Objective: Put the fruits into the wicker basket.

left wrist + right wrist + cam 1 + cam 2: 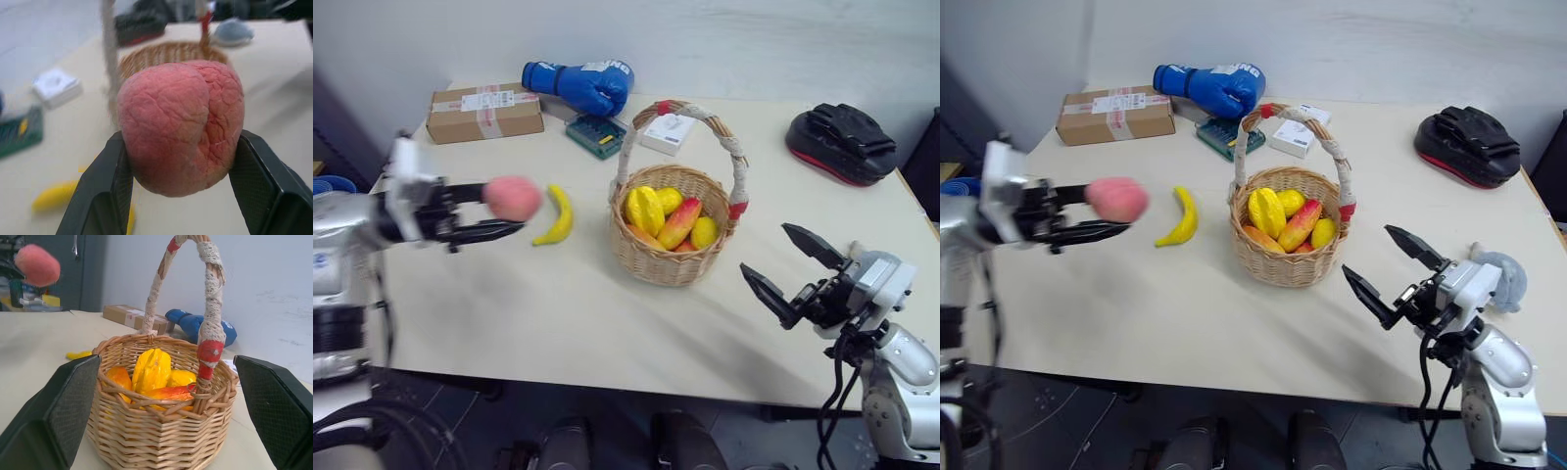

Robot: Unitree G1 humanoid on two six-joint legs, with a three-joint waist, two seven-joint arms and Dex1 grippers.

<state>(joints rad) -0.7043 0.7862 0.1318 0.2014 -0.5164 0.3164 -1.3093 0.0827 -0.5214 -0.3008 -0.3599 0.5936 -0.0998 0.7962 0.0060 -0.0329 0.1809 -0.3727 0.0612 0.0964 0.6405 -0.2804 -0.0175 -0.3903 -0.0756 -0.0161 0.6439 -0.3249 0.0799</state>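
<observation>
Here the left gripper point(499, 215) is clamped on the peach point(513, 198), held in the air left of the wicker basket point(671, 240). The banana point(557, 216) lies on the pale table point(558, 313) between peach and basket. The right gripper point(781, 266), right of the basket, stands wide apart and empty. Behind the basket sit a blue boxing glove point(582, 85) with white lettering too small to read, and a labelled cardboard box point(484, 111). A plain pale wall rises beyond.

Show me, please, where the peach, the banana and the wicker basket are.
peach point(513, 198), left eye view, middle of its pink surface
banana point(557, 216), left eye view, middle of its curve
wicker basket point(668, 264), left eye view, front woven wall
</observation>
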